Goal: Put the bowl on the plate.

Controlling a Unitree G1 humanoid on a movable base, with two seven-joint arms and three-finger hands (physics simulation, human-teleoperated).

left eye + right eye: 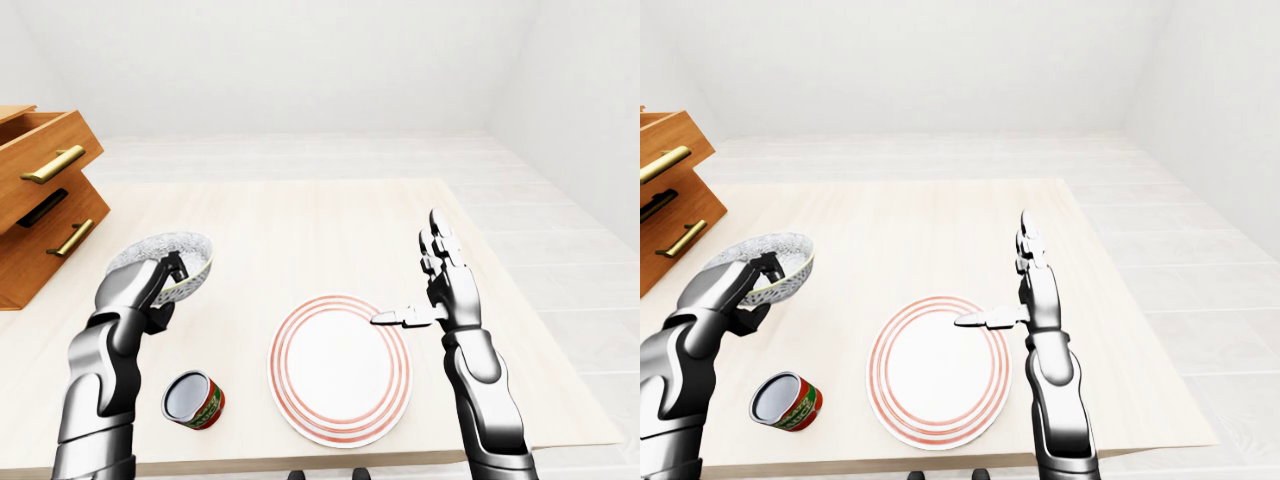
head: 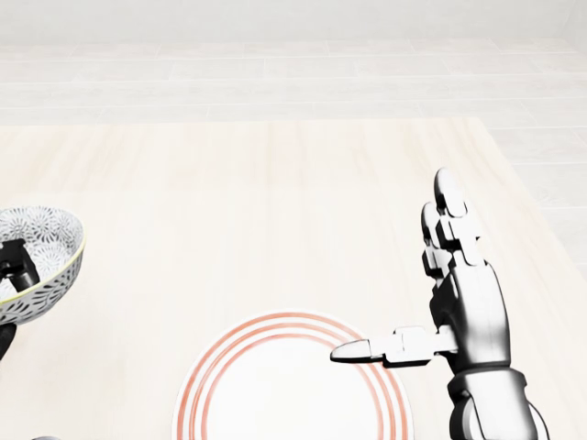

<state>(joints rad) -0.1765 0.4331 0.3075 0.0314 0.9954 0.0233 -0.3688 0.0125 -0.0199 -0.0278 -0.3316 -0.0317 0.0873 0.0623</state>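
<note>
A grey-patterned bowl [image 1: 160, 254] with a yellowish rim is held tilted above the table at the left of the left-eye view. My left hand [image 1: 165, 287] is shut on its near rim, dark fingers hooked inside. At the bottom centre lies a white plate [image 1: 340, 372] with red rings, apart from the bowl and to its right. My right hand [image 1: 412, 275] stands open and upright at the plate's right rim. Its thumb points left over the rim and it holds nothing.
A red-labelled can [image 1: 194, 400] lies on the table below the bowl, left of the plate. A wooden drawer unit [image 1: 40, 200] with brass handles stands at the far left. The table's near edge [image 1: 300, 462] runs just below the plate.
</note>
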